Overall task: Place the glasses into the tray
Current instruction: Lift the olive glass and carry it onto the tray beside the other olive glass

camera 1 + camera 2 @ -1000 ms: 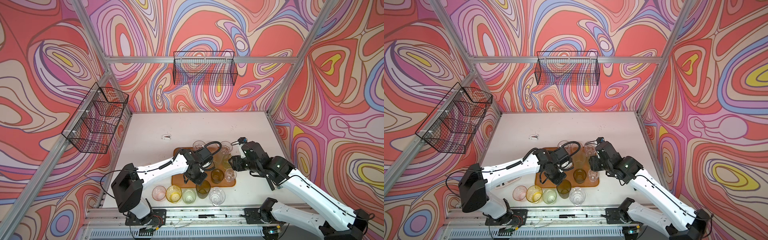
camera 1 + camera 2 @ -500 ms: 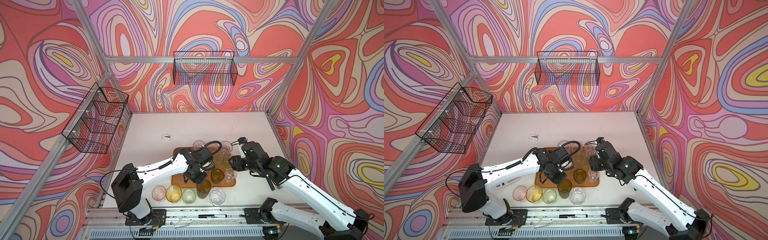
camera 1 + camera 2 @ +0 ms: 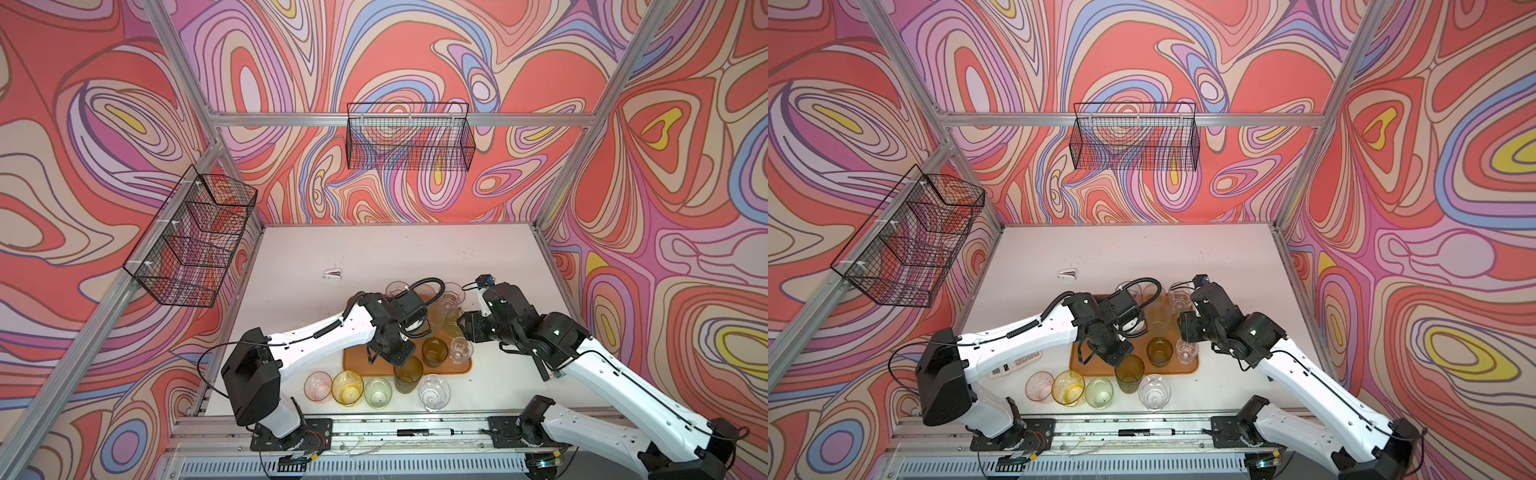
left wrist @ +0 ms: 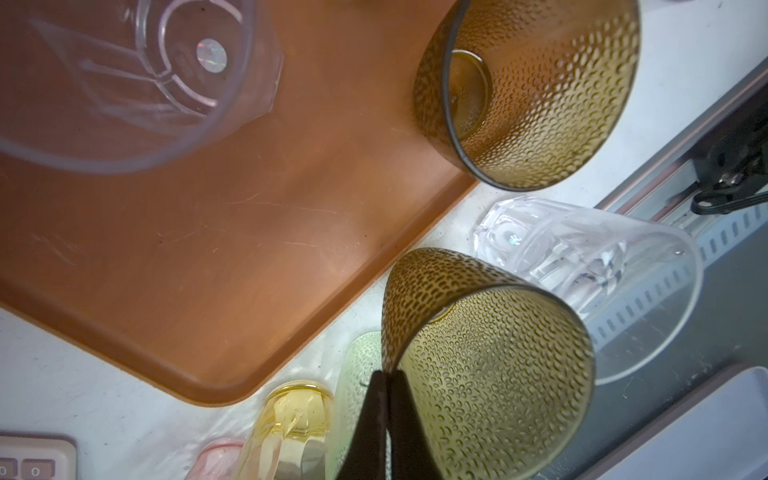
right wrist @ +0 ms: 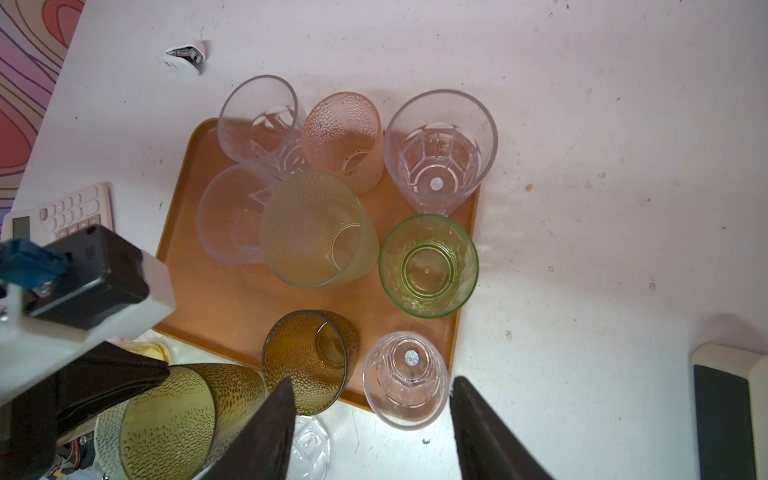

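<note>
Low in a top view, a row of pink, yellow and pale green plastic tumblers (image 3: 347, 387) waits on the white tabletop (image 3: 374, 257). Rightward, the left claw (image 4: 388, 378) pinches the wall of the dark olive dimpled tumbler (image 3: 409, 376), which probably needs lifting over the rim of the flat orange-brown tray (image 3: 353, 368), clear of the amber glass (image 3: 434, 352). Farther right, the right claw (image 5: 372, 381) hangs spread.

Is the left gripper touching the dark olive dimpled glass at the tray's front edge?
Touching. The left wrist view shows the left gripper shut on the olive glass, rim wall clamped between its jaws, no gap.

Dimpled amber glass (image 4: 498, 374), scuffed matt tray (image 4: 187, 257)
</note>
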### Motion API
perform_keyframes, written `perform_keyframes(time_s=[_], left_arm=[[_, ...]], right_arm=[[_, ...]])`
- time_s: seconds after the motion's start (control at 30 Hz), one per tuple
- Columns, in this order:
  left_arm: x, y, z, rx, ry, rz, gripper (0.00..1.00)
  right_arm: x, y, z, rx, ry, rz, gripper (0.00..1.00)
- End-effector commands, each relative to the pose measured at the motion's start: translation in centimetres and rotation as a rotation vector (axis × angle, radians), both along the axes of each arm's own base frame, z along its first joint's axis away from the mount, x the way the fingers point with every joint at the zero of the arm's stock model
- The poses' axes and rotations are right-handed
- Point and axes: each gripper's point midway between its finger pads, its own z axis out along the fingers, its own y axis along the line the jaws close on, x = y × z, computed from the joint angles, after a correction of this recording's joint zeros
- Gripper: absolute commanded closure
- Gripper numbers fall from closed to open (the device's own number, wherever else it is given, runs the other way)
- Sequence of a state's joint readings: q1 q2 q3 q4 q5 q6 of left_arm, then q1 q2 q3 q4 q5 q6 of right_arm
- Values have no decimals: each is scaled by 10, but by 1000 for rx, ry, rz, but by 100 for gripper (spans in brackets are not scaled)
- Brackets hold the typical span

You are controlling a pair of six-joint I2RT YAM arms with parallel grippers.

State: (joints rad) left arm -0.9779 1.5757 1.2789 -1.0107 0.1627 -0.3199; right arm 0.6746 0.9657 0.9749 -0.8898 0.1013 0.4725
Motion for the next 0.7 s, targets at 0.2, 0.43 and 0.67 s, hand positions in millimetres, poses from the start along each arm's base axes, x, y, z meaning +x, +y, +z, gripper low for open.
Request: perform_keyframes(time_s=[0.2, 0.43, 0.67], left_arm=[[15, 12, 23, 41, -100, 57, 100], [30, 13, 22, 34, -124, 133, 100], [49, 14, 27, -2, -159, 232, 100]], right_arm=[[1, -4, 1, -5, -12, -14, 38], [0, -5, 2, -2, -15, -15, 38], [0, -5, 1, -6, -13, -13, 38]])
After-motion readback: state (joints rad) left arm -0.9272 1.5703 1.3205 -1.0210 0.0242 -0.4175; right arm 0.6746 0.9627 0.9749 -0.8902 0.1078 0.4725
